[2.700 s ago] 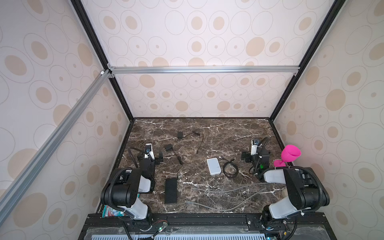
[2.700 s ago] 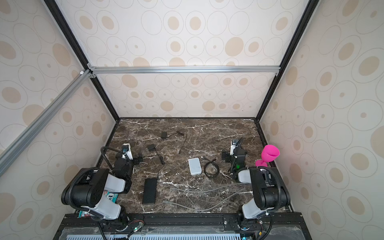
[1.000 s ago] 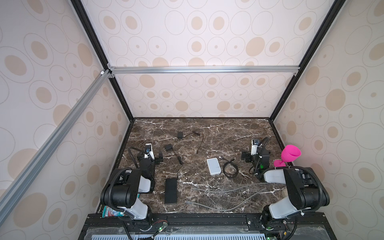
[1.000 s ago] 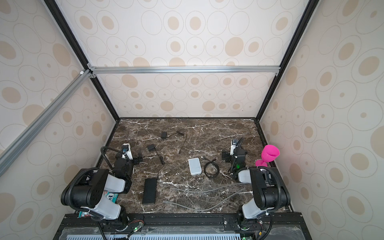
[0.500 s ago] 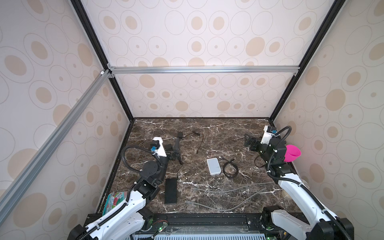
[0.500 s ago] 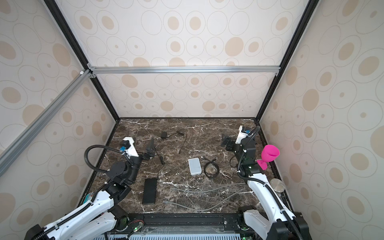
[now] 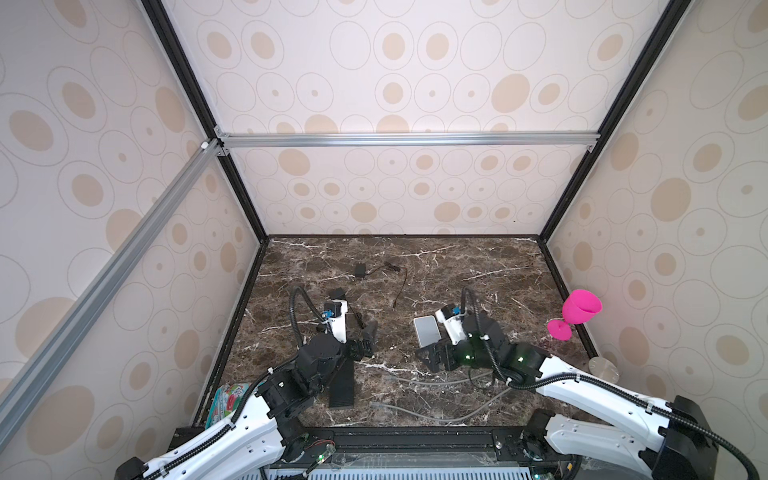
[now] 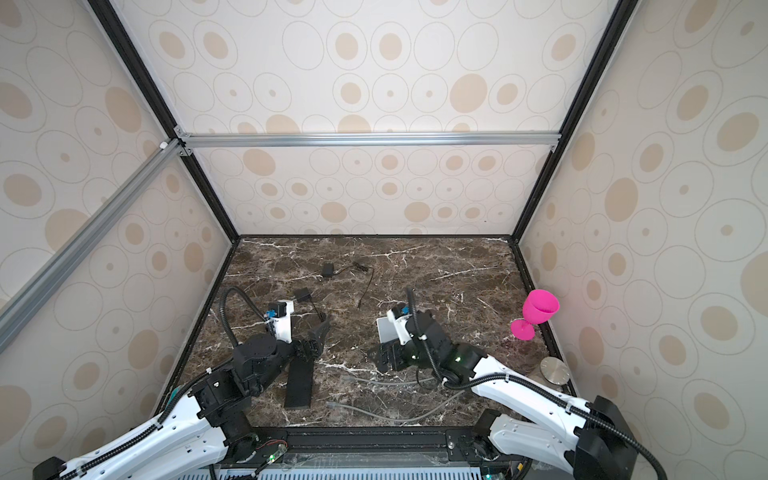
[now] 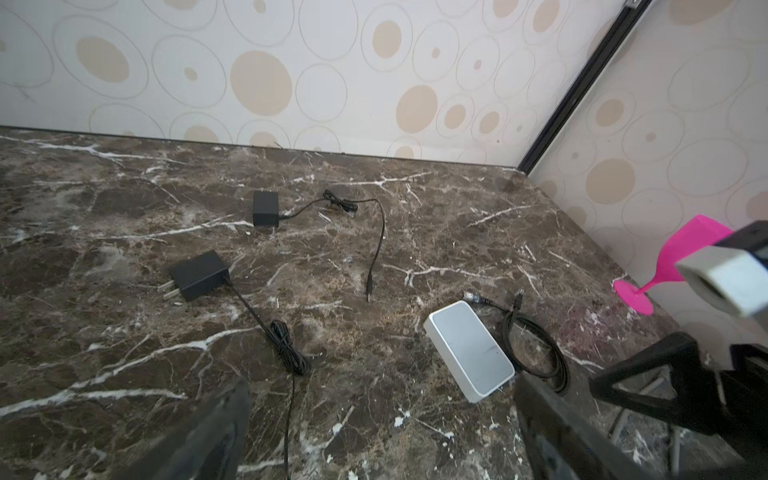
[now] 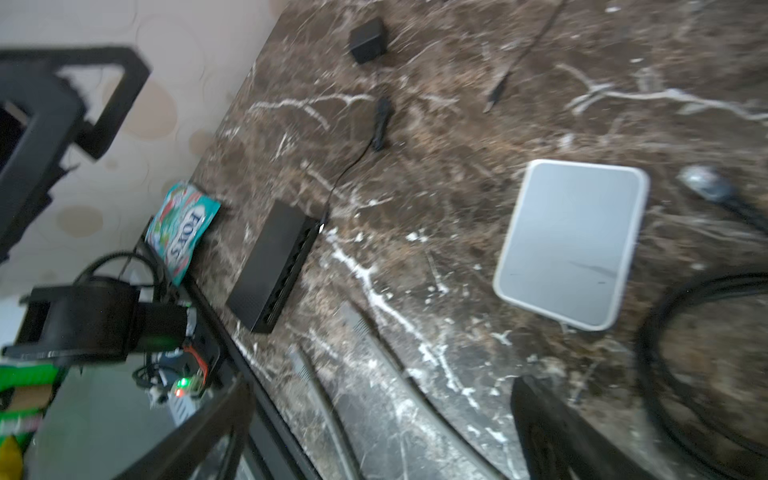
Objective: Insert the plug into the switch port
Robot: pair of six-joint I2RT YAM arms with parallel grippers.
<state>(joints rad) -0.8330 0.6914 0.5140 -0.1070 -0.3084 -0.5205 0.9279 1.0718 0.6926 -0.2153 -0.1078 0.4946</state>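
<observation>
Plug (image 9: 471, 296) lies loose just ahead of the right gripper (image 10: 382, 384), near the black switch. The black switch (image 10: 274, 266) lies beneath the left gripper (image 9: 382, 384) wrist. Both grippers stand apart and empty, probably readied for pickup and bracing.

Back of table (image 7: 478, 266): open marble from wall to wall, room for either arm.
Left-centre: a far adapter (image 9: 266, 208), a near adapter (image 9: 198, 274) and its bundled cord (image 9: 286, 345) clutter the path.
Middle lane: a bare strip runs between the black switch (image 7: 343, 384) and the white box (image 7: 427, 330); a thin cord (image 7: 400, 286) trails near its far end.
Right: a coiled black cable (image 9: 536, 345) lies just beside the white box; a pink goblet (image 7: 579, 309) tilts at the wall.
Front edge: grey cables (image 7: 415, 380) lie flat across the marble.
Front-left corner: a snack packet (image 7: 226, 401) sits at the wall.
</observation>
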